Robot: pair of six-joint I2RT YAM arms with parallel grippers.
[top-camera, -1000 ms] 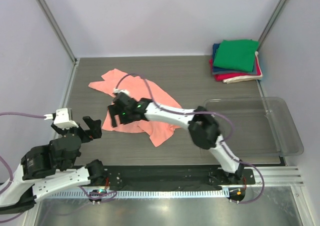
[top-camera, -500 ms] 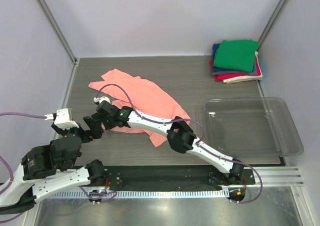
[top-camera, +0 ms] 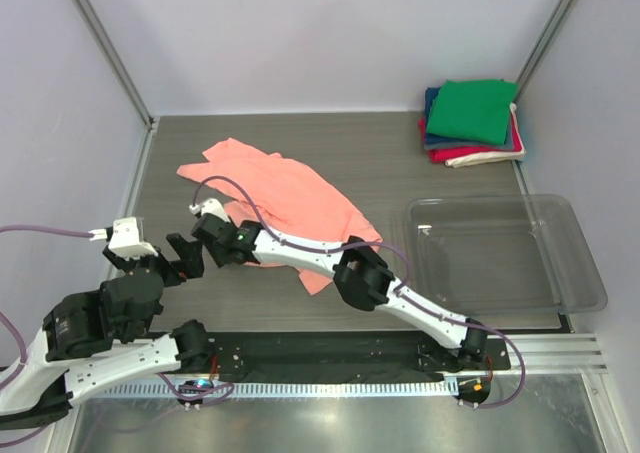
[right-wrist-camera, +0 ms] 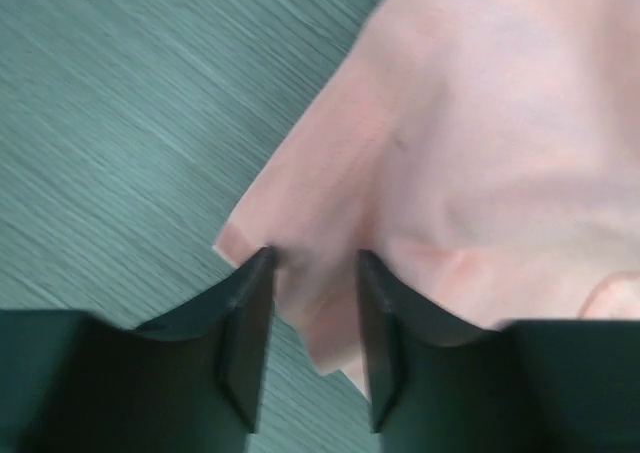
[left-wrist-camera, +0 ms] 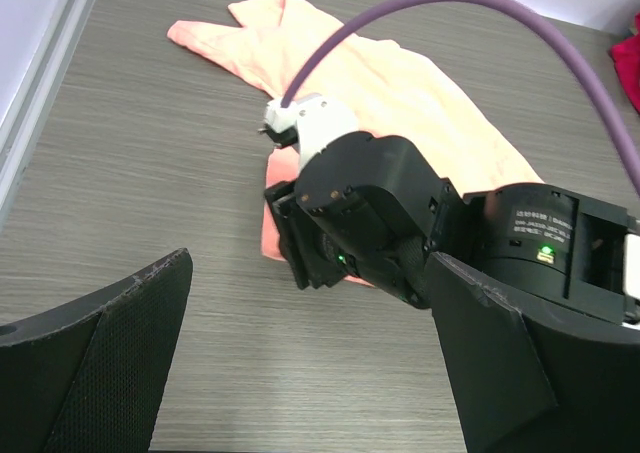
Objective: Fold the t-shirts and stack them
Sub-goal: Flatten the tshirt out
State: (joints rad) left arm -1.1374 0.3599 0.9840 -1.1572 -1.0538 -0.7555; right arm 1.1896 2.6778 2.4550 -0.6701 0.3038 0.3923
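A salmon-pink t-shirt (top-camera: 290, 188) (left-wrist-camera: 400, 83) (right-wrist-camera: 480, 123) lies spread and rumpled on the dark table. My right gripper (top-camera: 212, 251) (right-wrist-camera: 315, 263) is low at the shirt's near-left corner. Its jaws are narrowed but still apart, one on each side of a fold of the pink hem. My left gripper (top-camera: 183, 256) (left-wrist-camera: 312, 273) hovers wide open just to the left, with only bare table and the right wrist between its fingers. Folded t-shirts (top-camera: 472, 108) are stacked at the back right, green on top of navy, red and cream.
A clear plastic tray (top-camera: 590, 293) lies at the right of the table. The right arm's purple cable (left-wrist-camera: 480, 3) arches over the pink shirt. Metal frame posts stand at the back corners.
The right arm came down onto the shirt's near-left corner, and its jaws narrowed around the hem. The shirt lies about as it did. The left arm has not moved.
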